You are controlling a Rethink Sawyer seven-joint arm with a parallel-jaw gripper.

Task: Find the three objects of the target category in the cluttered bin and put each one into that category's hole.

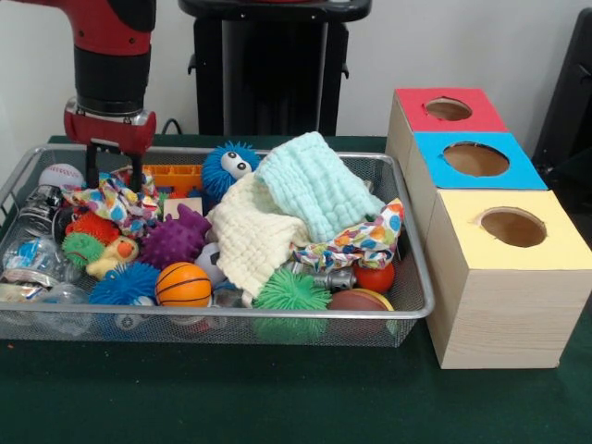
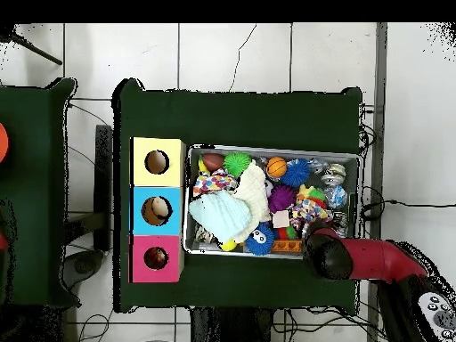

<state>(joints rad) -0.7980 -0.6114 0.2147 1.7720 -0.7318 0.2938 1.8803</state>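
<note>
The wire mesh bin [image 1: 277,313] is full of toys and cloths. My gripper [image 1: 115,176] hangs over its far left corner, open and empty, with its fingertips just above a multicoloured cloth [image 1: 116,203]. A baseball [image 1: 61,176] lies to its left and an orange block [image 1: 174,176] to its right. Nearer the front lie a small basketball [image 1: 183,284], a purple spiky ball [image 1: 174,239], a green spiky ball [image 1: 291,291] and a red ball [image 1: 375,277]. In the overhead view the arm [image 2: 374,260] covers the gripper at the bin's [image 2: 272,148] lower right corner.
Three boxes with round holes stand in a row right of the bin: red top [image 1: 412,106] farthest, blue [image 1: 523,171] in the middle, yellow [image 1: 555,245] nearest. A mint cloth [image 1: 314,185] and a cream cloth [image 1: 254,236] cover the bin's middle. A blue fuzzy ball with eyes [image 1: 229,166] sits at the back.
</note>
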